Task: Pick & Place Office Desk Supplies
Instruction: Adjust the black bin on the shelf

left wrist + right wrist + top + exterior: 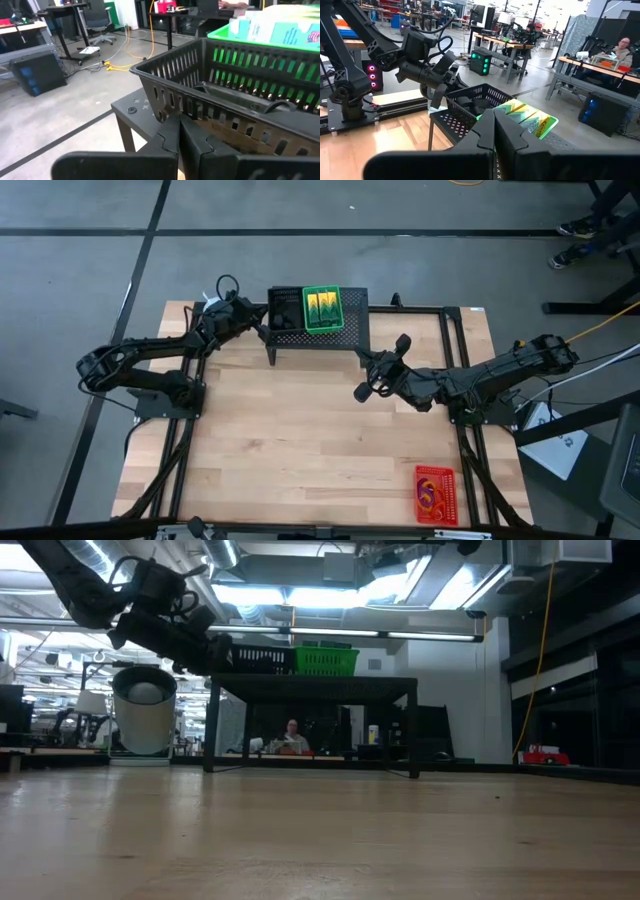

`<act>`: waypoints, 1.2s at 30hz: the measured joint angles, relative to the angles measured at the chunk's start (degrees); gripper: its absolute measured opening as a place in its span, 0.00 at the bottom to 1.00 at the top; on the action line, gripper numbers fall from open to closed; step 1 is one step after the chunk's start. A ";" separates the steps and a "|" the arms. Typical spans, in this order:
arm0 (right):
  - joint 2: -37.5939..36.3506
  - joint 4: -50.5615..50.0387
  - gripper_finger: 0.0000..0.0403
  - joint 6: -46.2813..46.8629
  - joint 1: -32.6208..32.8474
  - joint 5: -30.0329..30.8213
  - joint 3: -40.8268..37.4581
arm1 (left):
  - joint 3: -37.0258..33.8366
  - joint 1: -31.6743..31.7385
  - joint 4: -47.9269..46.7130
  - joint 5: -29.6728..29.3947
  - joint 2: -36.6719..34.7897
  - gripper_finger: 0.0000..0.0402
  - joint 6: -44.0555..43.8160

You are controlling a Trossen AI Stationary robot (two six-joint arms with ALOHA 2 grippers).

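Observation:
A black tray [285, 310] and a green tray [322, 310] stand side by side on top of the black mesh stand [355, 330] at the table's far edge. Yellow-green crayon boxes [525, 117] lie in the green tray [260, 55]. My left gripper [175, 122] is shut at the black tray's left wall. My right gripper [492, 112] is shut in the air to the right of the stand, pointing at it. A red tray [436, 493] with orange and purple loops sits at the near right. My left gripper [262, 330] has its shut fingertips against the black tray's slotted outer wall [162, 112], low and near a corner. The fingers come about level from the table's left side. The tray rests flat on the stand's top.
A round whitish roll [145, 710] stands at the far left beside the stand's legs [212, 730]. Bare wooden tabletop [300, 440] fills the middle and near part. Black frame rails [465, 450] run along the table's sides.

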 joint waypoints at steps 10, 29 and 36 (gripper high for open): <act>0.00 -0.41 0.00 -0.02 0.00 0.20 0.00 | 0.00 0.37 -0.64 -2.31 -0.20 0.00 0.02; 0.02 -1.73 0.19 0.02 3.78 8.94 0.00 | -0.09 -0.25 -22.20 7.00 -18.56 0.00 -5.14; 0.02 -3.52 0.27 2.04 4.36 5.93 0.00 | -0.09 -2.20 -22.15 23.78 -22.22 0.00 -7.83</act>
